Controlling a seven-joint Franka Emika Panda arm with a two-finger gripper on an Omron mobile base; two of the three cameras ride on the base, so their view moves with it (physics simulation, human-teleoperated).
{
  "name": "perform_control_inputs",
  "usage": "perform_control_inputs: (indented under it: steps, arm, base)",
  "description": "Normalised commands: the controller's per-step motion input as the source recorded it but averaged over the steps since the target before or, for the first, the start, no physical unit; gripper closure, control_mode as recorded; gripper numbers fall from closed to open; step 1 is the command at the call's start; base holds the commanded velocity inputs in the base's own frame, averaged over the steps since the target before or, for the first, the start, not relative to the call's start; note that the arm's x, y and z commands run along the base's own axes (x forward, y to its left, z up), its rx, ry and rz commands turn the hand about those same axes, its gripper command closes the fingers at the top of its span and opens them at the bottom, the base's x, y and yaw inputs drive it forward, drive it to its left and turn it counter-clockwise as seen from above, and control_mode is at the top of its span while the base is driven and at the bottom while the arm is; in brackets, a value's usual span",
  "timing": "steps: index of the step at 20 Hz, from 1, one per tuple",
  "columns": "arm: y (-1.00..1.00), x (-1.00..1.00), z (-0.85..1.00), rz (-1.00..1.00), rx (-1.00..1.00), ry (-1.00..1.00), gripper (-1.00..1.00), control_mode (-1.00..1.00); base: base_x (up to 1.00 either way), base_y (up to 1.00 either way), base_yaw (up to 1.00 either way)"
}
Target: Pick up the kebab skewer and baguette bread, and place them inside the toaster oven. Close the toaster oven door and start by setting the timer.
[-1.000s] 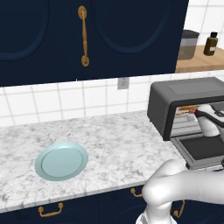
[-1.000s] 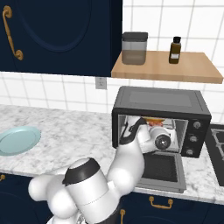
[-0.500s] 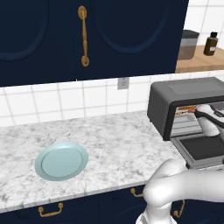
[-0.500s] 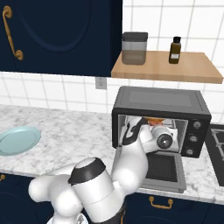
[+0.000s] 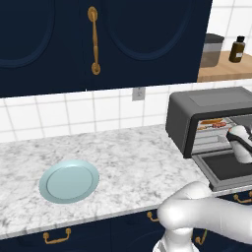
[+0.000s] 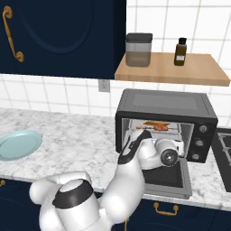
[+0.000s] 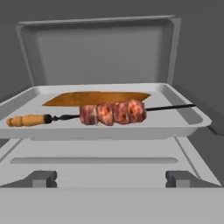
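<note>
A: How does the pincer (image 7: 111, 178) stand?

B: Its jaws are spread wide and hold nothing. In the hand view the two dark finger tips (image 7: 40, 178) rise far apart at the bottom edge, with open air between them.

A: And what lies right in front of it?

B: The metal tray (image 7: 186, 118) inside the toaster oven (image 6: 164, 106). The kebab skewer (image 7: 111, 113) lies across the tray straight ahead of the pincer, apart from the tips, its tan handle toward the left tip and its thin dark point toward the right. The red-brown chunks sit about midway.

A: The bread?

B: The baguette bread (image 7: 98, 98) lies just behind the skewer on the same tray, farther from the pincer, a flat golden-brown shape.

A: The door?

B: The toaster oven door (image 6: 169, 178) hangs open and lies flat below the hand, as the right base view shows. The arm reaches over it toward the oven mouth.

A: Farther out?

B: Well away from the pincer, at the far end of the marble counter (image 5: 142, 162), rests the light blue plate (image 5: 69, 180), with nothing on it.
</note>
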Motion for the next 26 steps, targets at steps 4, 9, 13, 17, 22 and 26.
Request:
perform_control_inputs:
  steps: [4, 9, 13, 17, 22, 26]
  arm:
    - [0.00, -0.65, 0.11, 0.00, 0.00, 0.03, -1.00, -1.00]
    - [-0.01, -0.56, 0.13, 0.00, 0.00, 0.07, -1.00, -1.00]
    - [-0.20, -0.61, 0.17, 0.00, 0.00, 0.10, -1.00, -1.00]
    - [-0.42, -0.74, 0.04, 0.01, 0.00, 0.07, -1.00, -1.00]
    - [-0.37, -0.88, -0.06, 0.06, -0.01, 0.06, -1.00, -1.00]
    - [-0.09, -0.90, -0.27, 0.07, 0.00, 0.08, -1.00, -1.00]
  base:
    - [0.00, 0.00, 0.00]
    - [0.00, 0.00, 0.00]
    - [0.00, 0.00, 0.00]
    - [0.00, 0.00, 0.00]
    - [0.00, 0.00, 0.00]
    - [0.00, 0.00, 0.00]
